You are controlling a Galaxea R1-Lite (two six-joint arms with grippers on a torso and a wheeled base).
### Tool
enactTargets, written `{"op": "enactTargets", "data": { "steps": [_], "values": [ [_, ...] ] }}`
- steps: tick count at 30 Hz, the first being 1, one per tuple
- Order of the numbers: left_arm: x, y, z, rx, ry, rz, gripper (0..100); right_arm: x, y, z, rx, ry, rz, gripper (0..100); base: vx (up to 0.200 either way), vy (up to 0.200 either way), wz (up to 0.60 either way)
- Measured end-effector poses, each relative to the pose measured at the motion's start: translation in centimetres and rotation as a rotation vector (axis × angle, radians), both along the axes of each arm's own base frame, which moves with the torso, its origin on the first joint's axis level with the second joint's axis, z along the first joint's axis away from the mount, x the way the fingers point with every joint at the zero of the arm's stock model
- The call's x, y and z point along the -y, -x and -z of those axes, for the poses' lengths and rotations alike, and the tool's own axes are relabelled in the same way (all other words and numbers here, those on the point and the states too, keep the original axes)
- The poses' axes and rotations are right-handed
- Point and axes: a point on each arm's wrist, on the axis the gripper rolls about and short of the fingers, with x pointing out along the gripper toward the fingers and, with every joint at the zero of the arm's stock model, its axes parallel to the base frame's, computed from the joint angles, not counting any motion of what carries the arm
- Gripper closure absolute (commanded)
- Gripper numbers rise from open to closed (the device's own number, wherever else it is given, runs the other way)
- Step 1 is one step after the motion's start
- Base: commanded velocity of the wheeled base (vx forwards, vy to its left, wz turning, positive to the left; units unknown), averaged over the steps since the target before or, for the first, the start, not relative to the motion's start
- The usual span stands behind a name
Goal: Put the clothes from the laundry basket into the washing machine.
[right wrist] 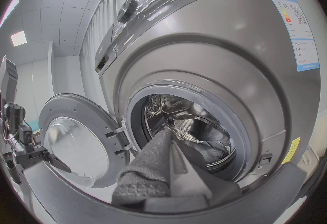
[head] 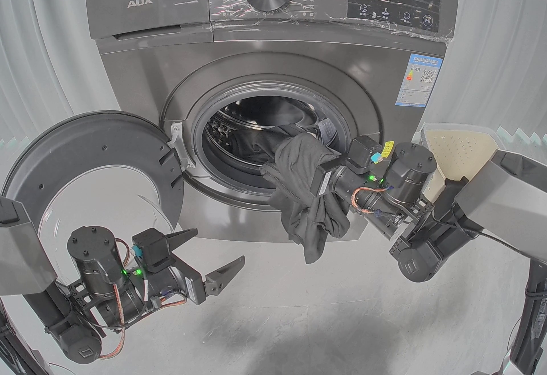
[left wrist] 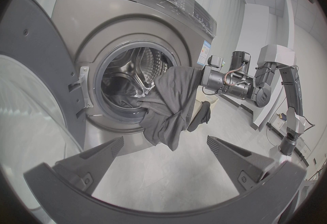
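Head view has the dark garment [head: 302, 205] half fed into the washing machine [head: 273, 57]. Its far end lies inside and the rest hangs over the machine's front rim, since your right gripper [right wrist: 169, 167] at the machine's mouth is clenched on the cloth. Your left gripper [head: 212, 253] sits spread and empty, low before the machine's open door [head: 85, 154], likely kept clear of the feed path.

A grey front-loading washing machine [head: 142, 74] stands with its round door [head: 74, 148] swung open at 9 o'clock. A dark grey garment [head: 299, 171] spills crumpled over the drum mouth's 4 o'clock rim. A cream basket [head: 456, 151] sits at the machine's 3 o'clock.
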Motion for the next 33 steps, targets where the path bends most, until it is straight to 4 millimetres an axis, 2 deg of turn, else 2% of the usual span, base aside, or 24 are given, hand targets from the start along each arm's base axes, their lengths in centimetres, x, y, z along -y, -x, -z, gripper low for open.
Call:
{"op": "enactTargets", "data": {
  "steps": [7, 18, 25, 33],
  "values": [
    [1.5, -1.4, 0.3, 0.012, 0.007, 0.023, 0, -1.4, 1.3, -0.2, 0.003, 0.000, -0.049, 100, 0.000, 0.000, 0.00],
    [4.3, -4.9, 1.6, 0.037, 0.029, 0.040, 0, -3.2, 3.0, -0.4, -0.001, -0.004, -0.108, 100, 0.000, 0.000, 0.00],
    [5.3, -6.3, 2.6, 0.036, 0.031, 0.040, 0, -4.1, 3.8, -0.3, -0.005, -0.006, -0.134, 100, 0.000, 0.000, 0.00],
    [6.2, -7.8, 3.2, 0.050, 0.042, 0.039, 0, -5.4, 6.1, -0.2, -0.032, -0.011, -0.181, 100, 0.000, 0.000, 0.00]
  ]
}}
